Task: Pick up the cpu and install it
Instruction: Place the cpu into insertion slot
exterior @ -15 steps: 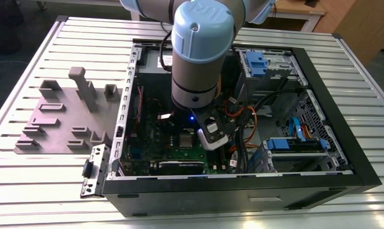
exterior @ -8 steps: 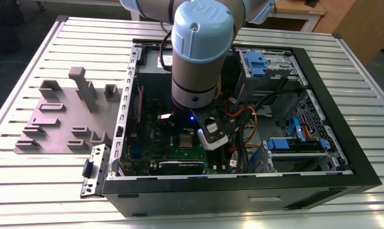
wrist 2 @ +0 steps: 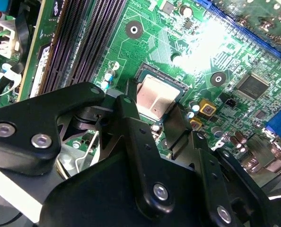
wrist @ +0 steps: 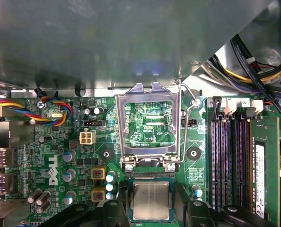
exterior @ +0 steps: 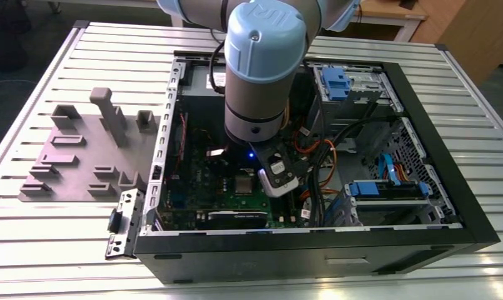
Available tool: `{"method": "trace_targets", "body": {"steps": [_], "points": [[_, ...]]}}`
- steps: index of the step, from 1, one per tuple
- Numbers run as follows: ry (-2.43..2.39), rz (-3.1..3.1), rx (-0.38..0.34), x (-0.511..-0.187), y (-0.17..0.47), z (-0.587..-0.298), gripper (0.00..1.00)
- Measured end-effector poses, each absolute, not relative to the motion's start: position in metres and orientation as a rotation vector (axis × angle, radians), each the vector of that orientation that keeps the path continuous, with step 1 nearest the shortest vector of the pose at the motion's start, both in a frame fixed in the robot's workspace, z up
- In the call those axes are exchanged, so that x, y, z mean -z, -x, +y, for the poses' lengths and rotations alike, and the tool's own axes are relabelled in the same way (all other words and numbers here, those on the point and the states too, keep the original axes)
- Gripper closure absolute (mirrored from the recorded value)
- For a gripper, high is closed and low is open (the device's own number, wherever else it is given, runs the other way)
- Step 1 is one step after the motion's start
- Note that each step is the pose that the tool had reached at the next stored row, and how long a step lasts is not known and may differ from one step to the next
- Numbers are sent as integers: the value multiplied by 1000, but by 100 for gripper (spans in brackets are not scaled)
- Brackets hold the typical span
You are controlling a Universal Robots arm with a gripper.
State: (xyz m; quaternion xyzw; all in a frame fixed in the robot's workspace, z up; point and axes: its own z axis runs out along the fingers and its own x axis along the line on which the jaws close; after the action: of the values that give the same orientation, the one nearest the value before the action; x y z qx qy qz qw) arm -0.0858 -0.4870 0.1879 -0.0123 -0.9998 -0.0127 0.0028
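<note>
Green board (wrist: 55, 156) fills the floor of the open computer case (exterior: 318, 256). We see the cpu (wrist: 151, 200) lying flat in its socket, with the metal socket frame (wrist: 147, 160) hinged up just beside it and memory slots (wrist: 230, 161) near. The gripper (wrist: 153, 210) straddles the cpu, jaws closed on its edges.

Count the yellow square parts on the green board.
2. In the first wrist view, one yellow square sits above the other, near the chip. The pincer may hide more.
</note>
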Motion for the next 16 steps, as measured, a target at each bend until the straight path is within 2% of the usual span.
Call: {"method": "trace_targets", "body": {"steps": [10,12,13,16], "points": [[39,-3136,41,-187,86,-487,53],[39,-3136,41,-187,86,-487,52],[39,-3136,41,-187,86,-487,46],[39,-3135,40,-188,86,-487,46]]}}
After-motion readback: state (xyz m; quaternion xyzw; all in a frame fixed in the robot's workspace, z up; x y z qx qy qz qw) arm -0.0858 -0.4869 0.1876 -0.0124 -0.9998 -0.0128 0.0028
